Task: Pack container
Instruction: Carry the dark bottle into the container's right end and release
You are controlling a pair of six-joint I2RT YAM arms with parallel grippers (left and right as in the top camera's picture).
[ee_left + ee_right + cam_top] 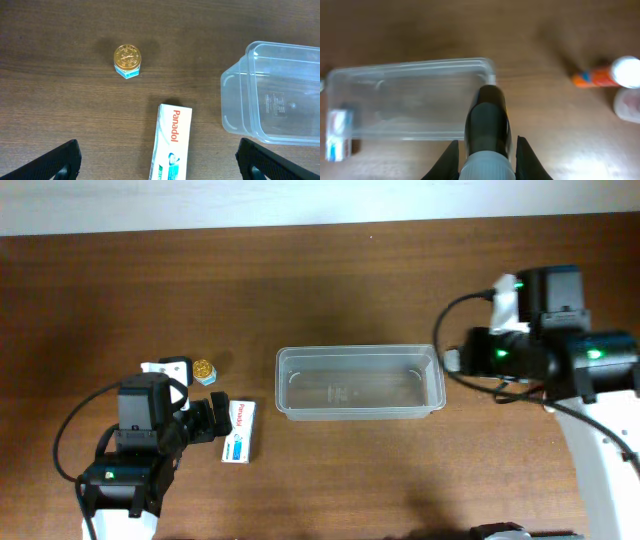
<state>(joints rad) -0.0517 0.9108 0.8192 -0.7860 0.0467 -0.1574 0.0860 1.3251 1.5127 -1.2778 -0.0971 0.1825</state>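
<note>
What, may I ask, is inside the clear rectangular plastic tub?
The clear plastic tub looks empty overhead. From the right wrist, the right gripper's dark bottle covers one end.

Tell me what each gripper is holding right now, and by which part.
The right gripper holds a dark bottle by its pale end, jaws on either side. The left gripper is open, holding nothing.

Black arm housings (545, 350) with green lights, white base links (605, 470), looping black cables (60, 445), black pincer fingers (57, 161)
</note>
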